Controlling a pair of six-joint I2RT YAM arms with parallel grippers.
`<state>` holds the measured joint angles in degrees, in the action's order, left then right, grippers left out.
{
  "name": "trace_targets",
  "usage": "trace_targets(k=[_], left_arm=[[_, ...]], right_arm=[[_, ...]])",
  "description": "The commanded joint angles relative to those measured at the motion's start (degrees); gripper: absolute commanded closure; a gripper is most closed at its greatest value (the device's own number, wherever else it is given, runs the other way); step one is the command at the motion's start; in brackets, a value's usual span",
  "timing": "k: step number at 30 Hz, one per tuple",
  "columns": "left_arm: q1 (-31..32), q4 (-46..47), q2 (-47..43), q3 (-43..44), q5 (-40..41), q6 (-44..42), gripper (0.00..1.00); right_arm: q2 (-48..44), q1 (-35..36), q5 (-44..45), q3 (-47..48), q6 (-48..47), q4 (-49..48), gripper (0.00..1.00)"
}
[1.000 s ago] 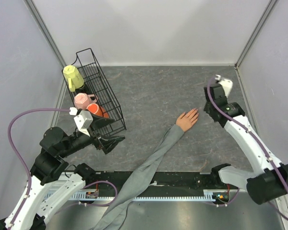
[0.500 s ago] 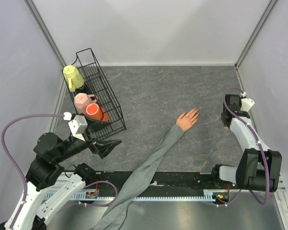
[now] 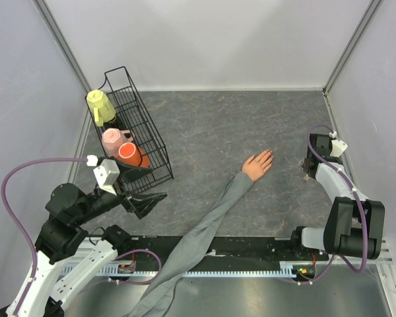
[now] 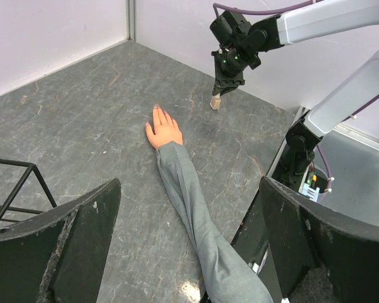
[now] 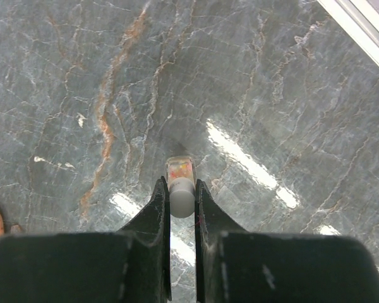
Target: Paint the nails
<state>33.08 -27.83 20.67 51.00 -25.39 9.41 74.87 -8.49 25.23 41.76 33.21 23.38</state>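
Observation:
The mannequin hand [image 3: 257,165] lies palm down mid-table, its long grey sleeve [image 3: 204,231] trailing to the near edge. Its nails [image 3: 269,153] point far-right and are too small to judge colour. The hand [image 4: 163,131] and sleeve [image 4: 189,196] also show in the left wrist view. My right gripper [image 3: 308,173] points down to the right of the hand, barely open at the grey cap of a small nail polish bottle [image 5: 180,180] at table level. That bottle [image 4: 216,101] shows under the right gripper [image 4: 222,88]. My left gripper [image 3: 148,201] is open and empty, well left of the sleeve.
A black wire basket [image 3: 148,132] stands at the left with a yellow cup [image 3: 100,105], a pink cup [image 3: 113,137] and an orange cup [image 3: 131,153]. Grey walls enclose the table. A black rail [image 3: 251,247] runs along the near edge.
My right arm swung right, away from the hand, and came down at the bottle. My left arm drew back slightly toward the near left.

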Motion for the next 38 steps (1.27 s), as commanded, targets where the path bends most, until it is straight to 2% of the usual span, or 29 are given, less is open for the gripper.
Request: trace_targets(k=[1, 10, 13, 14, 17, 20, 22, 27, 28, 31, 38], left_arm=[[-0.1, -0.3, -0.7, 0.8, 0.7, 1.0, 0.05], [-0.1, -0.8, -1.2, 0.9, 0.7, 0.7, 0.05], [-0.1, -0.7, -0.8, 0.9, 0.7, 0.6, 0.05], [-0.1, -0.7, -0.7, 1.0, 0.7, 0.6, 0.05], [-0.1, -0.6, -0.7, 0.9, 0.8, 0.7, 0.05], [-0.1, 0.0, -1.2, 0.6, 1.1, 0.6, 0.05], [-0.1, 0.5, -0.4, 0.9, 1.3, 0.6, 0.05], [-0.1, 0.2, 3.8, 7.1, 4.6, 1.8, 0.05], [-0.1, 0.1, 4.7, 8.4, 5.3, 2.0, 0.05], [-0.1, 0.2, 8.2, 13.8, 7.1, 2.9, 0.05], [-0.1, 1.6, 17.2, 24.1, 12.3, 4.0, 0.02]], right_arm=[[0.9, -0.1, -1.2, 0.3, -0.2, -2.7, 0.86], [0.9, 0.0, -2.2, 0.0, -0.9, -2.7, 0.63], [0.2, -0.1, -2.2, 0.0, -1.4, -2.5, 0.51], [-0.1, -0.1, -2.3, 0.0, -1.7, -2.5, 0.42], [-2.0, 0.0, -1.5, 1.0, -1.8, -0.8, 0.26], [-4.9, 0.6, 0.9, 4.3, -1.9, 2.9, 0.14], [-6.8, 1.7, 2.5, 6.7, -2.2, 6.5, 0.13], [-9.5, 12.2, 9.7, 21.0, -3.8, 15.8, 0.1], [-10.0, 13.7, 8.8, 23.3, -4.9, 17.9, 0.1], [-12.6, 21.4, 4.9, 31.5, -9.3, 19.5, 0.02], [-13.9, 22.7, -7.4, 55.9, -15.7, 20.0, 0.02]])
